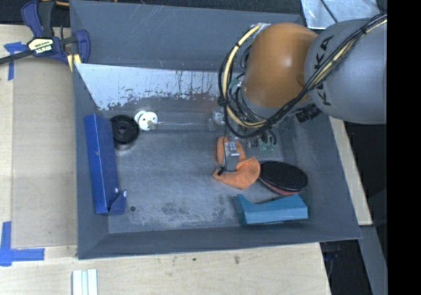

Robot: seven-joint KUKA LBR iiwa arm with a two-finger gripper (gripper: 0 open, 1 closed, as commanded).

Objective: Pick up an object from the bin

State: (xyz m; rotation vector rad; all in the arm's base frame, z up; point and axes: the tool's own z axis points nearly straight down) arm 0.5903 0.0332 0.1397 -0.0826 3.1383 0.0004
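The gripper is low in the bin, its tip set down upon the orange soft lump, whose orange shows both above and below the grey metal of the tool. Whether the gripper is apart or together I cannot tell, since the wrist's orange cover and its cables crowd the view from above. Just to the right of the orange lump, touching or nearly touching it, lies a flat black oval disc with a reddish rim. Just below and to the right of the lump lies a blue block. Well to the left of the lump are a small white thing and a black round thing, side by side, and farther left a long blue bar. The step in hand looks like the descent onto the orange lump, at or close to the grasp itself. The next move likely calls for a firm closing on the soft material, then a straight lift, with care that the black disc is not dragged along.
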